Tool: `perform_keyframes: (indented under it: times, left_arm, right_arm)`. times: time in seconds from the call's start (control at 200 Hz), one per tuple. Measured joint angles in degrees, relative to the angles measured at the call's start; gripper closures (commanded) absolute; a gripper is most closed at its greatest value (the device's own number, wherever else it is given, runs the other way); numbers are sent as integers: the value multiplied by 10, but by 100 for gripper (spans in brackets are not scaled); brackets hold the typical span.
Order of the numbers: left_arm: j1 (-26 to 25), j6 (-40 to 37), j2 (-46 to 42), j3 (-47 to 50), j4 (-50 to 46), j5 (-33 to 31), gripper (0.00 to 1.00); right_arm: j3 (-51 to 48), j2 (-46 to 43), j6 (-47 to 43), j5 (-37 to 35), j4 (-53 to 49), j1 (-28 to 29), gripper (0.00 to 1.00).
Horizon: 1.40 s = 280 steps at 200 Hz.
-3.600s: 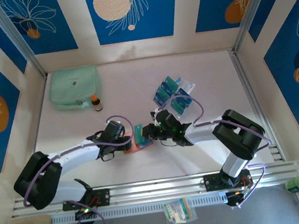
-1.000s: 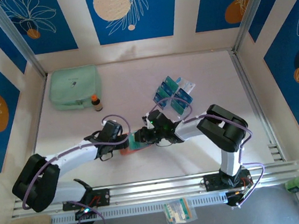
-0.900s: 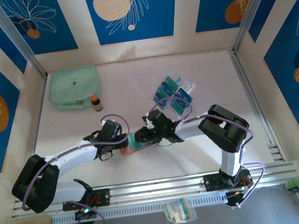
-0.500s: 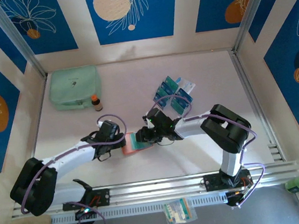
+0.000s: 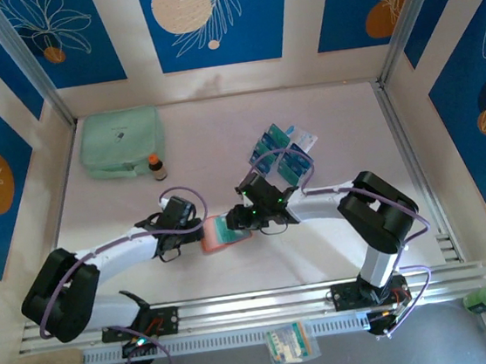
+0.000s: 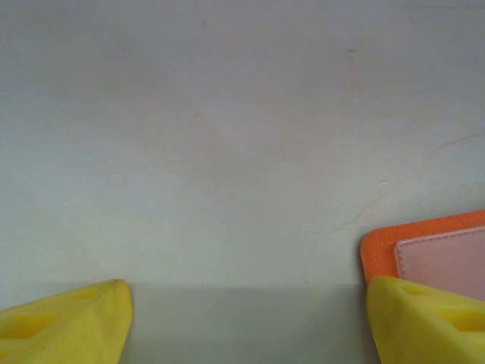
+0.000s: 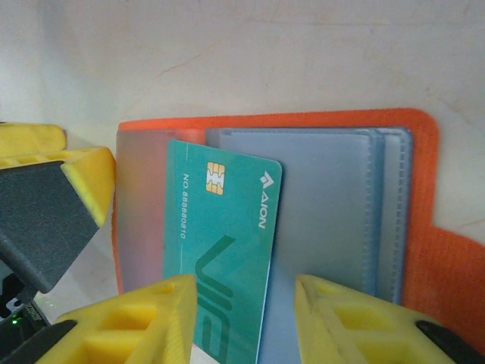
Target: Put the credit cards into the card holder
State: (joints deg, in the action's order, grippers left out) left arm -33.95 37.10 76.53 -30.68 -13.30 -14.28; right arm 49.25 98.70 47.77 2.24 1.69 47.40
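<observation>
Flat on the open card holder now: green credit card, tilted up over it seconds ago. Close up, card between right gripper fingers, pinched or not unclear. Left gripper spread wide by the holder's corner.

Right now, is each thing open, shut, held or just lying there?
card holder: open, lying flat on the table.
teal card: lying across its pockets, most of it showing.
other cards: loose in a bunch, farther back.
left end effector: open, holding nothing, by the card holder's corner.
right end effector: jaws astride the teal card; grip unclear.
small bottle: upright, cap on.
green pouch: lying flat; zip too small to tell.
</observation>
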Motion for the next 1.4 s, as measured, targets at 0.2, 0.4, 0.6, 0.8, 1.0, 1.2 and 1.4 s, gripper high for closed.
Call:
perform_keyframes:
  times: [0.2, 0.4, 0.6, 0.8, 1.0, 1.2, 1.4]
  left_arm:
    - [0, -1, 7, -2, 1, -6, 19]
    - [0, -2, 12, -6, 0, -8, 19]
    - [0, -6, 15, -7, -1, -9, 19]
    - [0, -12, 17, -8, -1, -10, 19]
    - [0, -12, 17, -8, -1, -10, 19]
    - [0, -12, 17, -10, -3, -10, 19]
    - [0, -16, 17, -12, -8, -8, 19]
  right_arm:
    - [28, 2, -13, -4, -16, 1, 72]
    - [59, 34, -18, -3, -16, 3, 77]
    - [77, 69, -19, -3, -27, 11, 78]
    - [109, 92, -17, -3, -26, 28, 80]
    - [119, 101, -9, 4, -25, 36, 80]
    - [111, 78, -9, 7, -30, 33, 80]
    - [84, 25, -9, 2, -39, 17, 81]
